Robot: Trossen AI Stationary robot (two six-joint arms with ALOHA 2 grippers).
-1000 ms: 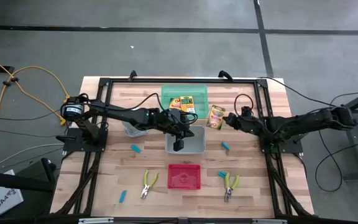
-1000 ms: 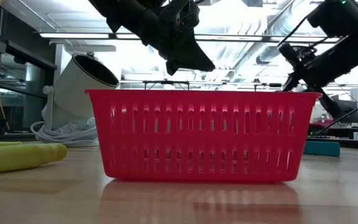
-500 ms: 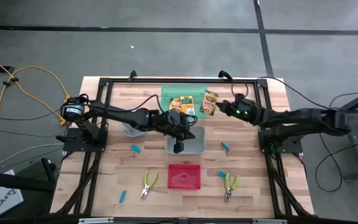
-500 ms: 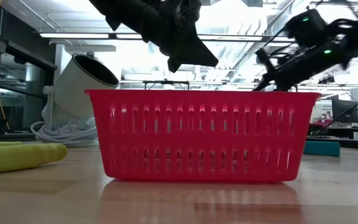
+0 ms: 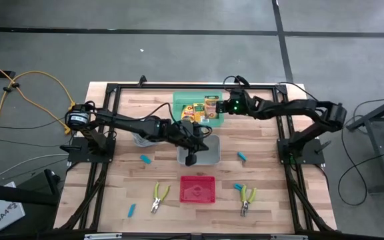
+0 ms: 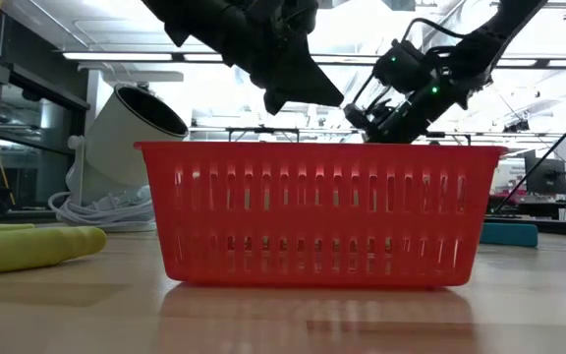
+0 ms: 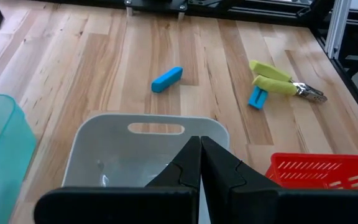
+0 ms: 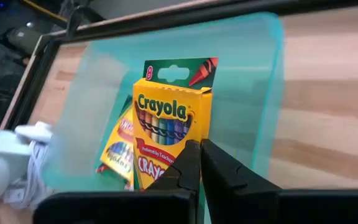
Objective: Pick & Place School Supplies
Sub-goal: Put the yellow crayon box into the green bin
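Right now the right gripper (image 8: 194,163) has its jaws clenched on a yellow-orange cardboard crayon box (image 8: 169,121), holding it over the translucent green plastic tray (image 5: 197,100) at the far side of the tabletop (image 5: 115,193). Another crayon box (image 8: 120,149) already lies inside that green tray. The grip looks to be only on the box's lower edge, so I judge the main risk is the box pivoting or slipping out early and landing on the green tray's rim, or tipping onto the wood beside it. Dropped on top of the box already there, it could slide or end up propped against the tray's wall. The left gripper (image 7: 199,163), jaws clenched on nothing, hangs over the grey plastic tray (image 7: 104,134) just in front of the green tray, close enough that the arms could brush if either swings across.
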